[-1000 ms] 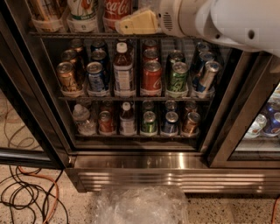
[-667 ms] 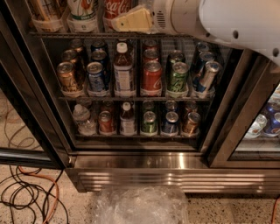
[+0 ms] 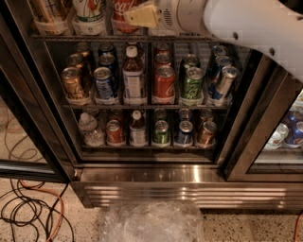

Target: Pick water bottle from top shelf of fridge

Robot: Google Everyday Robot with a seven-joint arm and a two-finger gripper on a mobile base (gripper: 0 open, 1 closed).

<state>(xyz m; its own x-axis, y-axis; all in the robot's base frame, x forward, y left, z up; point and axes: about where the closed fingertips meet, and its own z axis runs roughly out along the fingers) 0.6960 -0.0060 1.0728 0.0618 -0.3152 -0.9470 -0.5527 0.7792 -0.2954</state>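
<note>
My gripper (image 3: 138, 16), with a yellowish tip, is at the top shelf (image 3: 94, 37) of the fridge (image 3: 189, 189), right in front of the red Coca-Cola bottle (image 3: 121, 13). The white arm reaches in from the upper right. Two other labelled bottles (image 3: 89, 14) stand to the left on that shelf. No tall clear ribbed water bottle shows; the shelf space behind the gripper and arm is hidden.
Two lower racks hold several cans (image 3: 164, 84), two white-capped dark bottles (image 3: 133, 75) and a small clear bottle (image 3: 90, 127). A dark door frame (image 3: 251, 118) stands at the right. Cables (image 3: 28, 212) lie on the floor at left. Crumpled clear plastic (image 3: 151, 222) lies below.
The gripper has moved a little left along the top shelf, in front of the Coca-Cola bottle.
</note>
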